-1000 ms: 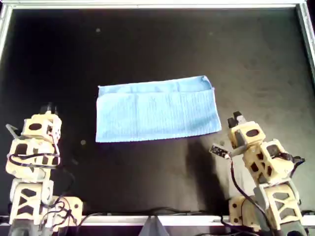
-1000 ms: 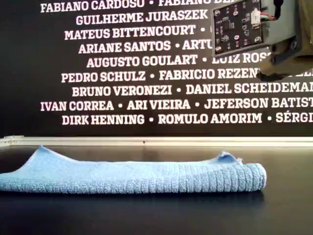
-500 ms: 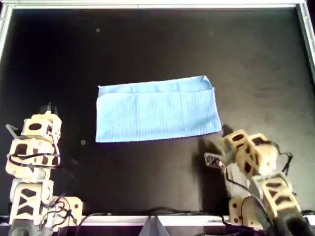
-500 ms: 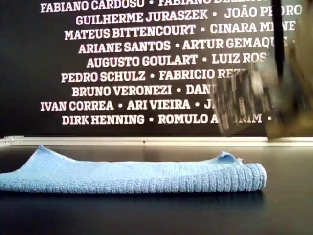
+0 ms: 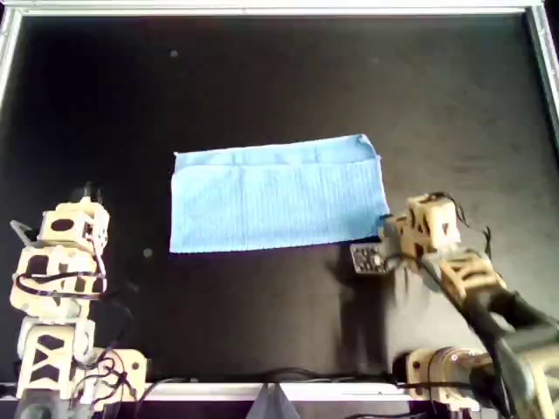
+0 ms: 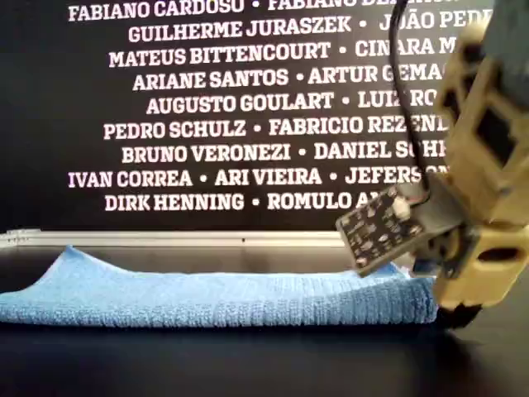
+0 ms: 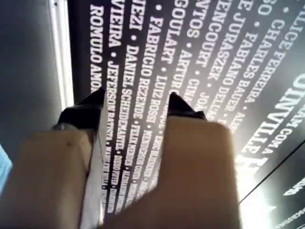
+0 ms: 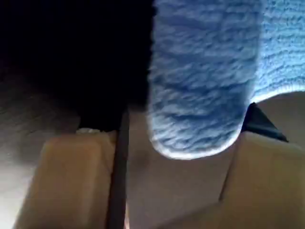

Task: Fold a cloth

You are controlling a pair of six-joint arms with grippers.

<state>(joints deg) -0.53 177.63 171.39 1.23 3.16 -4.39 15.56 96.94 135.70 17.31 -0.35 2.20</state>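
The light blue cloth [image 5: 278, 194] lies flat as a folded rectangle in the middle of the black table, and it shows as a low band in the exterior view [image 6: 207, 298]. My right gripper [image 5: 384, 230] is down at the cloth's near right corner in the overhead view, at the exterior view's right [image 6: 450, 310]. In the right wrist view the thick folded edge of the cloth [image 8: 205, 86] sits between the spread fingers [image 8: 78, 176], unclamped, so the gripper [image 8: 186, 138] is open. My left gripper [image 5: 86, 190] is parked at the overhead view's lower left, far from the cloth. Its tips [image 7: 136, 102] stand slightly apart and hold nothing.
A metal rail [image 5: 262, 9] frames the black table. A dark wall with white names [image 6: 215, 124] stands behind it. The right arm's base [image 5: 437, 371] and the left arm's base [image 5: 52, 367] sit at the table's near edge in the overhead view.
The right arm has dropped and swung in to the cloth's near right corner, its jaws now around the folded edge. The cloth and the left arm have not moved.
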